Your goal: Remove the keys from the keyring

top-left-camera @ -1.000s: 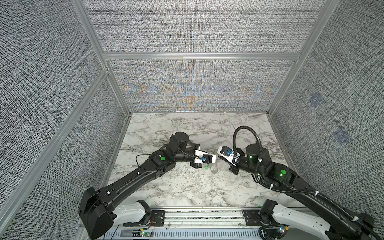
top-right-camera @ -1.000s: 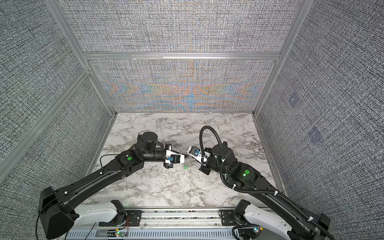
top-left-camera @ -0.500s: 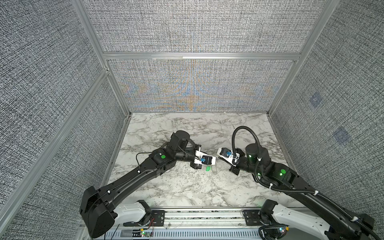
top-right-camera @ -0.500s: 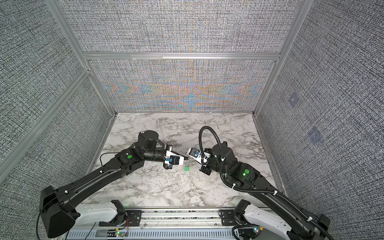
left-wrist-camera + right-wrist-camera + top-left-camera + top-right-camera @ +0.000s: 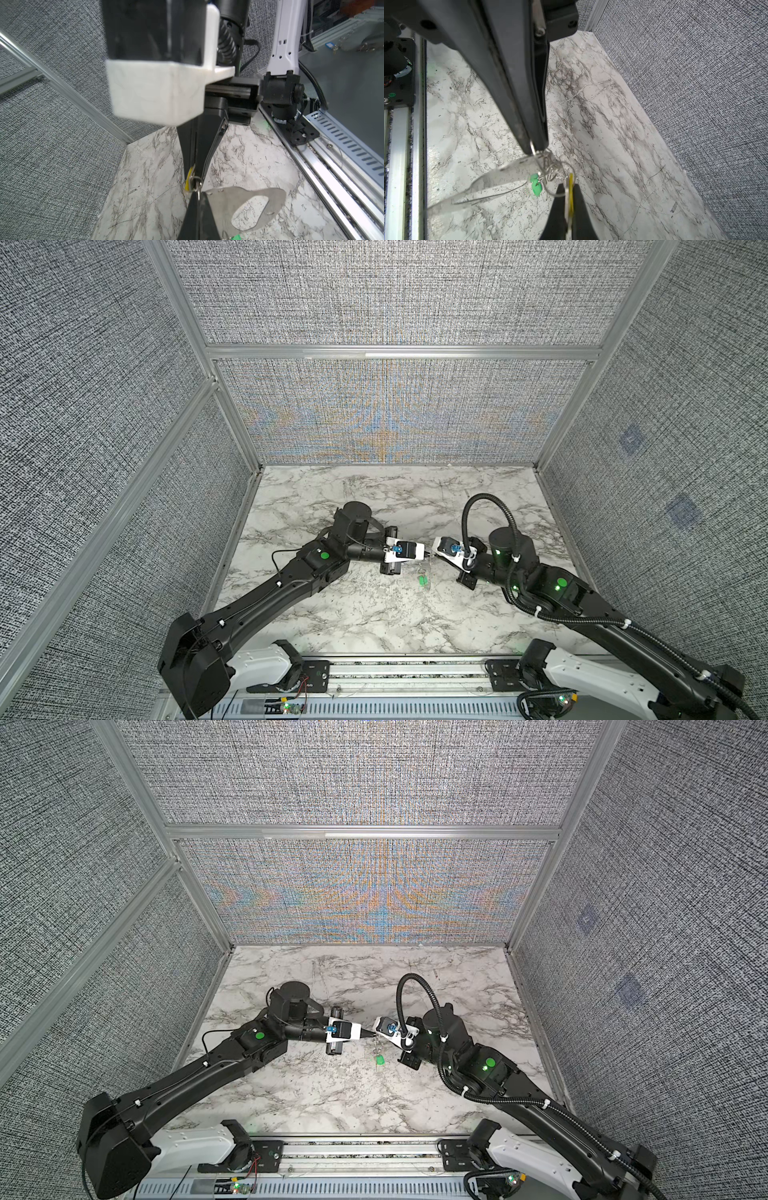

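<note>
Nothing had come off yet, by the look of it. Your left gripper (image 5: 536, 148) was clamped on the keyring (image 5: 224, 199), a flat silvery plate with an oblong cut-out, over the marble table's (image 5: 602, 124) centre. Your right gripper (image 5: 569, 190) pinched the yellow-tagged key (image 5: 188, 182) just right of it. The green-tagged key (image 5: 536, 187) dangled between them on thin wire rings (image 5: 552, 175).

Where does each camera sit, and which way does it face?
Both top views: high above the front rail, looking down at the white marble table; left arm and right arm show whole.
Left wrist: on the left arm, facing along the left gripper toward the right gripper.
Right wrist: mirrored, along the right gripper toward the left gripper.
Shared: both wrist views show the yellow plastic tag and silvery flat keyring.
</note>
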`<state>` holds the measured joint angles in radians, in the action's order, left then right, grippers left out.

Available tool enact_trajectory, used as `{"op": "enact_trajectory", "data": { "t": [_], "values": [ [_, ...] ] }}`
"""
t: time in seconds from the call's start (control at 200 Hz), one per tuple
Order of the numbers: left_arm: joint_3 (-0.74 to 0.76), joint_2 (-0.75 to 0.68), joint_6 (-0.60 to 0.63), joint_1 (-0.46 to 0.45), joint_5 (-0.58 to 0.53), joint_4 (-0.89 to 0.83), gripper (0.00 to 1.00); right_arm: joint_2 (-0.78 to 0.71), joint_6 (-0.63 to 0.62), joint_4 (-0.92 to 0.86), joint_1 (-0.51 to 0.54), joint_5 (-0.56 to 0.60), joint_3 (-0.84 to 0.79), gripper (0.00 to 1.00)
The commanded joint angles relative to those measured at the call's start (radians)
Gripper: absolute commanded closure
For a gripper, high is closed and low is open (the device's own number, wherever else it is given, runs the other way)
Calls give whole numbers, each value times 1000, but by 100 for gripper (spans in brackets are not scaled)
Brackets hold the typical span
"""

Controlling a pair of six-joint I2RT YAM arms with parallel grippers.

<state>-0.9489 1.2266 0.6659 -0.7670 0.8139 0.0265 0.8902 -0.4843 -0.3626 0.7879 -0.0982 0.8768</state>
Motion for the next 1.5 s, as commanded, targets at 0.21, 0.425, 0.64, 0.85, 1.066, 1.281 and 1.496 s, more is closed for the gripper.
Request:
{"op": "enact_trajectory", "data": {
  "t": [0.21, 0.425, 0.64, 0.85, 1.066, 1.281, 1.496],
  "values": [
    [56, -11, -222, 20, 64, 287, 100, -14, 47, 92, 2, -39, -33, 100],
    [84, 1, -309, 23, 77, 397, 100, -12, 52, 121, 8, 10, -58, 100],
    [95, 12, -348, 23, 62, 432, 100, 30, -5, 149, 14, 85, -39, 100],
    [108, 14, -371, 23, 24, 464, 100, 25, -24, 221, 19, 28, -57, 100],
    [135, 14, -440, 29, 13, 552, 100, -37, 7, 187, 19, 47, -76, 90],
    [164, 24, -526, 39, 43, 646, 100, -103, 21, 72, 19, 88, -48, 73],
    [172, 24, -564, 42, 61, 688, 100, -129, 53, 25, 17, 25, 13, 73]
  ]
}}
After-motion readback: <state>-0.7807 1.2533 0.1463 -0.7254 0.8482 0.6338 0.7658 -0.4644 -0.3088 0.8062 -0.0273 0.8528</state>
